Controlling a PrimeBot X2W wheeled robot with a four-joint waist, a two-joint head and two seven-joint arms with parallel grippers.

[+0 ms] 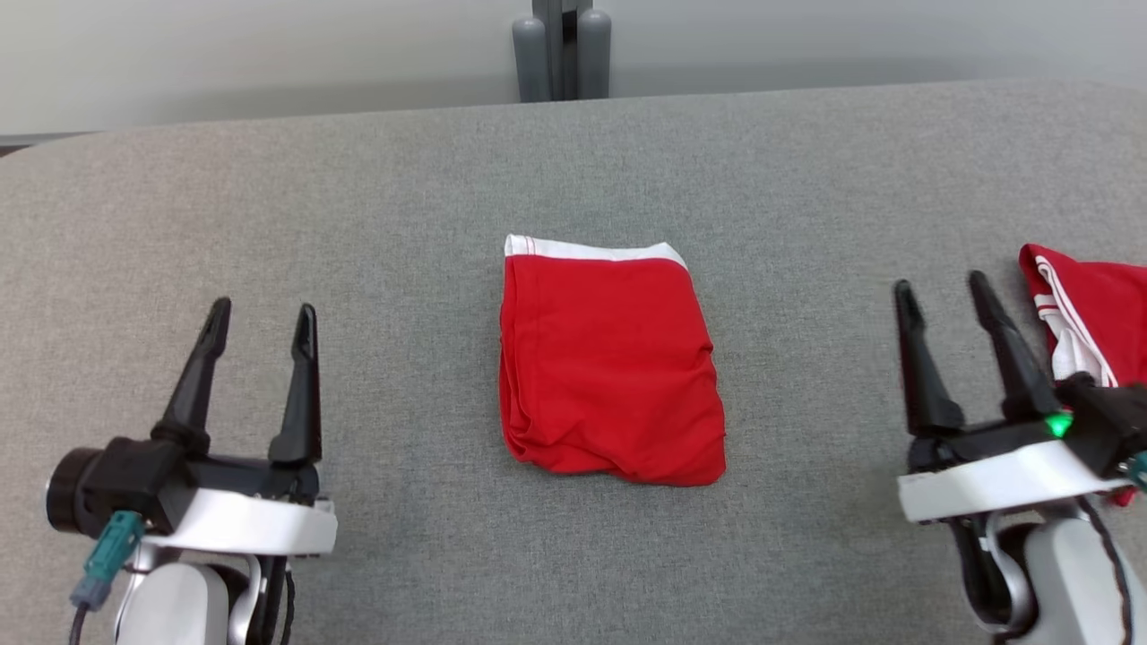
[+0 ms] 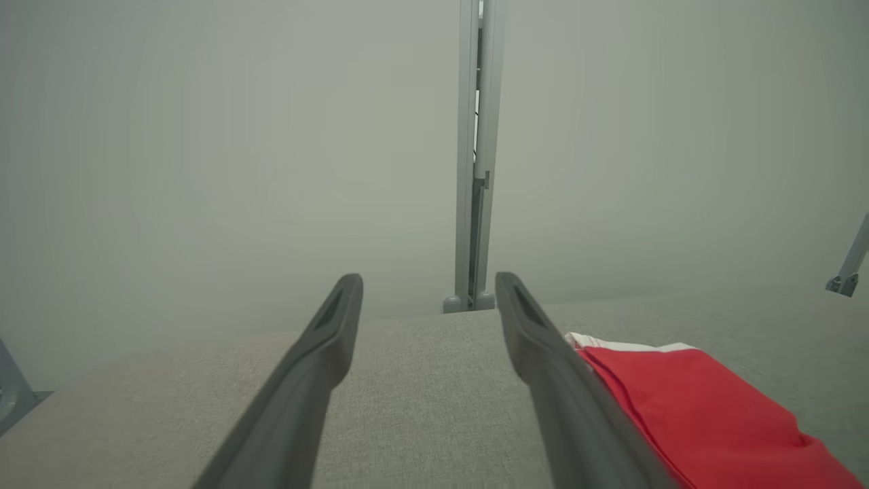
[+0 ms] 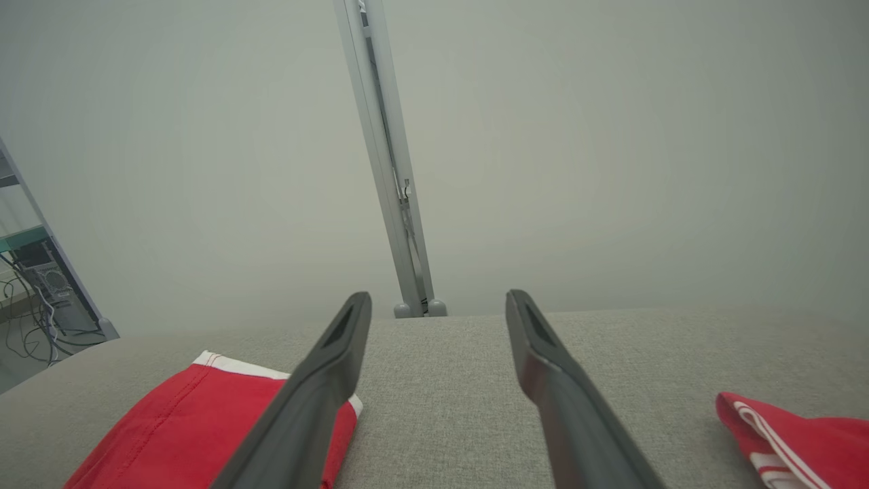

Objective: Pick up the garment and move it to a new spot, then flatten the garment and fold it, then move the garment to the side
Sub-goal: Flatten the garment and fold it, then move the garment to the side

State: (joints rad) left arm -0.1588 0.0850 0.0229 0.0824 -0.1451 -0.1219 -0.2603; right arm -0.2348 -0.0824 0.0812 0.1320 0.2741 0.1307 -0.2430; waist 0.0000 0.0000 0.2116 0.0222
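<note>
At the lower left the left gripper hovers over the grey counter with its 2 fingers spread apart and nothing between them, well apart from any cloth. In the middle of the counter lies the garment, red with a white waistband along its far edge. It is folded into a compact, roughly rectangular packet whose near edge bulges and wrinkles a little. It looks light, soft and limp, so it would likely sag and come unfolded if lifted by 1 layer alone. Judging by how it lies, the fold is done and only the move to the side is left. A sound hold would pinch through all the layers at the thick near corners, or at the left and right edges with 1 gripper each, keeping the packet level and low. At the lower right the right gripper is likewise released and empty, its fingers pointing away over bare counter. At the right edge a second red garment with white stripes lies crumpled, close beside the outer finger; whether they touch I cannot tell
</note>
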